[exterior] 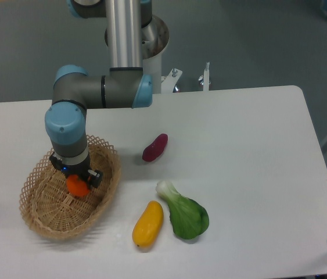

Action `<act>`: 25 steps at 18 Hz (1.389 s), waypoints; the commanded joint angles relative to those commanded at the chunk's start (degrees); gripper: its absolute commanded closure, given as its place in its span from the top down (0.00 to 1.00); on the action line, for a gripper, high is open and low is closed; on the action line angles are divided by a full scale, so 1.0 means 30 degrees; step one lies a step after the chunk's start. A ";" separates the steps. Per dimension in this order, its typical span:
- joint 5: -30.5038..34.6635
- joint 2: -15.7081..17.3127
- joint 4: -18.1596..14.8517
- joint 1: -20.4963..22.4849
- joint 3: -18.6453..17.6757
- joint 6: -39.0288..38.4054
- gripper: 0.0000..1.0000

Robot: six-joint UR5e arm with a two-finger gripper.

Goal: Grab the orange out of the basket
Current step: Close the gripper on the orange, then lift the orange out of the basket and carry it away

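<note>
1. Your basket (41, 218) sits at the table's left, under the arm.
2. Your gripper (76, 182) points straight down inside it; whether the fingers clamp is unclear.
3. Your orange (78, 187) lies directly beneath the gripper, inside the basket, partly hidden.

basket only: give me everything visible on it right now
The light tan oval woven wicker basket is shallow, with an open lacy rim, and sits flat on the white table at its left side. Inside, toward the upper middle, is a small round bright-orange fruit, with the arm's black pincer lowered over it. The arm hides part of the far rim. Nothing else shows inside.
</note>
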 joint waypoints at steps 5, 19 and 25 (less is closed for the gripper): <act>-0.0059 0.1174 -0.0030 0.1257 0.0116 0.0059 0.30; 0.0701 0.1029 -0.0030 0.9662 0.1230 0.7523 0.34; 0.0994 0.0941 -0.0206 1.2303 0.1230 1.0893 0.25</act>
